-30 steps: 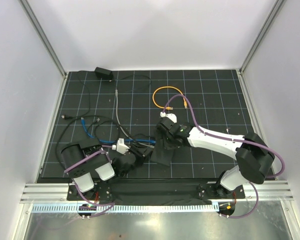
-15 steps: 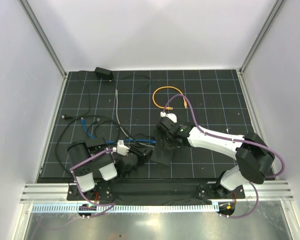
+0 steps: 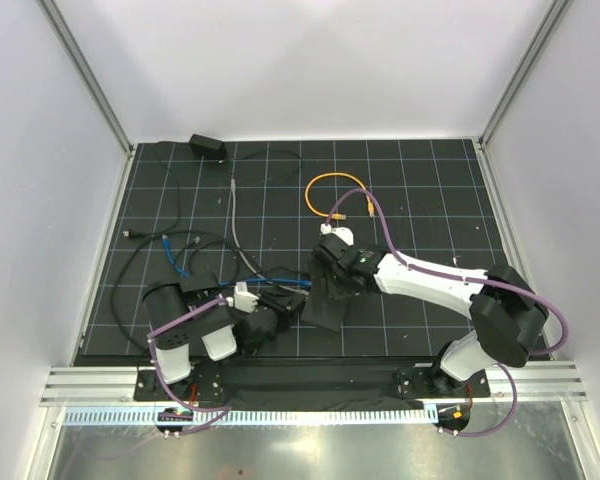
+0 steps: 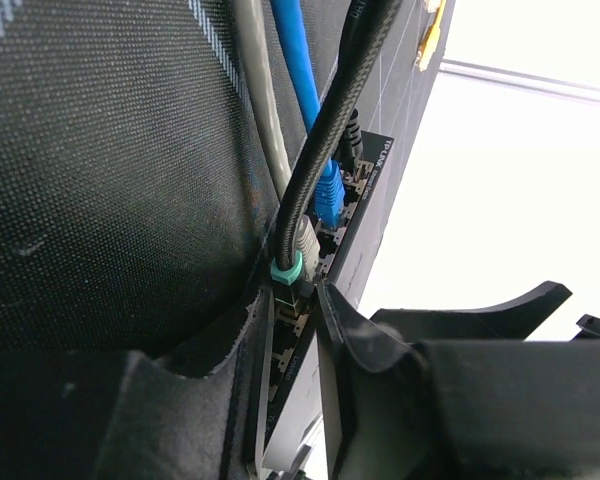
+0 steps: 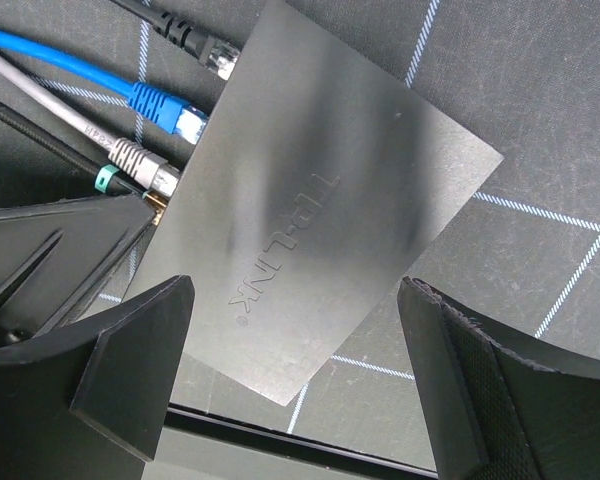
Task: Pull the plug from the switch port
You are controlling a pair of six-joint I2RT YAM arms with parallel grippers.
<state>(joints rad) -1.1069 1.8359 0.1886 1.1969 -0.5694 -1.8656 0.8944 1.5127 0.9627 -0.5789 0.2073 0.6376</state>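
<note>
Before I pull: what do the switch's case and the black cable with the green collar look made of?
Switch case: likely moulded plastic, matte black, soft dull sheen, embossed lettering. Black cable: braided sheath, probably woven nylon, judging by fine crosshatch texture; its green collar looks like smooth plastic.

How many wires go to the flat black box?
4, in a row along one edge of the box: black wire, blue wire, grey wire, green-banded black wire. More may be hidden.
</note>
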